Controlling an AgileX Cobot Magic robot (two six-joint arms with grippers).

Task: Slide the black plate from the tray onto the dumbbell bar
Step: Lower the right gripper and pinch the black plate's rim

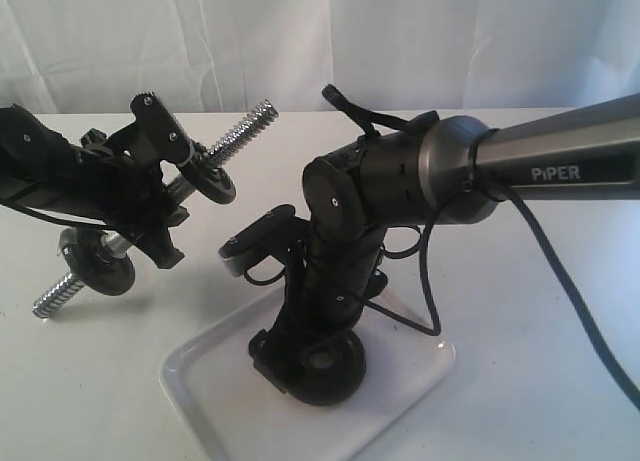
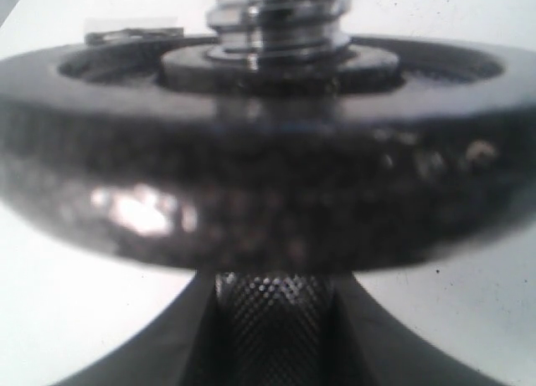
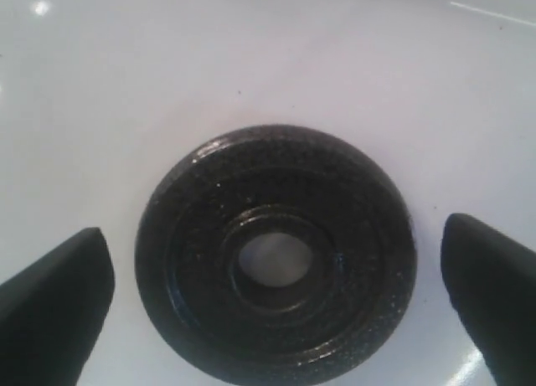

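Note:
The black plate (image 3: 276,256) lies flat in the white tray (image 3: 126,84), centre hole up. My right gripper (image 3: 274,235) hangs open just above it, one finger (image 3: 50,306) on each side, both clear of the rim. The exterior view shows that gripper (image 1: 305,366) low over the plate (image 1: 340,376) in the tray (image 1: 210,396). My left gripper (image 1: 160,216) is shut on the dumbbell bar (image 1: 245,126), held tilted off the table. The left wrist view shows the bar's knurled middle (image 2: 272,327) pinched between the fingers.
Two black discs sit on the bar, one near its lower end (image 1: 97,263) and one toward its upper end (image 1: 213,184); the nearer one (image 2: 268,193) fills the left wrist view. A black cable (image 1: 560,271) trails from the right arm. White table, white curtain behind.

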